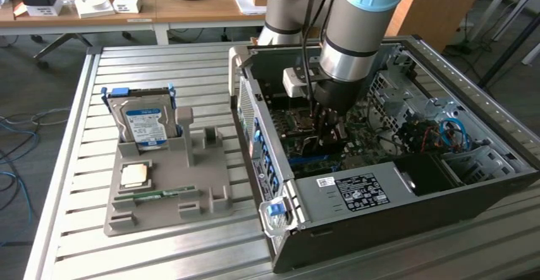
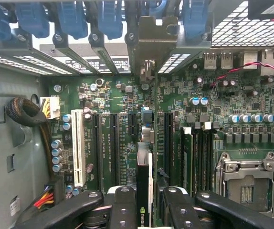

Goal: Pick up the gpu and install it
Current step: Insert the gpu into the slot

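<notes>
Black fingers (image 2: pixel 127 210) grip the gpu (image 2: pixel 143 191) edge-on, closed on both faces, inside the open computer case (image 1: pixel 405 185). Install step in hand: card hangs over motherboard (image 2: pixel 108 95). Next move probably needs exact edge-to-slot alignment before pressing down.

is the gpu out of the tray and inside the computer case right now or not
Inside the case. The gripper holds the gpu edge-on over the motherboard slots, its bracket at the rear openings. Whether it is fully seated, cannot tell.
</notes>
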You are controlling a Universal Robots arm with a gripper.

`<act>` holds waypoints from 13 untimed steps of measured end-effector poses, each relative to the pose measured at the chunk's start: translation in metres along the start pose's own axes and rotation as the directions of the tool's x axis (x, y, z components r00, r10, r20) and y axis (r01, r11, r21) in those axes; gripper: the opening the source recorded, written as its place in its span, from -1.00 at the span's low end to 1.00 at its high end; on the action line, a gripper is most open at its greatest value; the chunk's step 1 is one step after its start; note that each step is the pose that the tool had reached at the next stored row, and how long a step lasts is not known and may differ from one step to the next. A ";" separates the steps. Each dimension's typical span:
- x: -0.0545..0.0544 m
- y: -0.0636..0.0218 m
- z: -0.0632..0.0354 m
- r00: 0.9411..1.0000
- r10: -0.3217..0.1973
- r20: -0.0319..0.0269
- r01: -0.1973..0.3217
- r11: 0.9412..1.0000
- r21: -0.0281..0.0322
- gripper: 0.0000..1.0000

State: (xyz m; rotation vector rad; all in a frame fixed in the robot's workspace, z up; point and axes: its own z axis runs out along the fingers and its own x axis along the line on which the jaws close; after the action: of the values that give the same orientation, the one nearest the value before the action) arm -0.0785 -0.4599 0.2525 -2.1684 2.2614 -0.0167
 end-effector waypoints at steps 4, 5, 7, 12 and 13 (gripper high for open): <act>0.000 0.0000 0.0000 1.000 -0.004 -0.001 0.004 1.000 0.000 -0.47; 0.000 -0.0001 0.0000 1.000 -0.005 -0.001 0.005 1.000 0.000 -0.47; 0.000 -0.0001 0.0000 1.000 -0.007 -0.001 0.007 1.000 0.000 -0.47; 0.000 -0.0006 0.0000 1.000 -0.007 -0.001 0.007 1.000 0.000 -0.47; 0.000 -0.0008 0.0000 1.000 -0.007 -0.001 0.007 1.000 0.000 -0.47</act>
State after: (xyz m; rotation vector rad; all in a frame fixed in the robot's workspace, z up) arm -0.0778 -0.4598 0.2525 -2.1765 2.2547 -0.0178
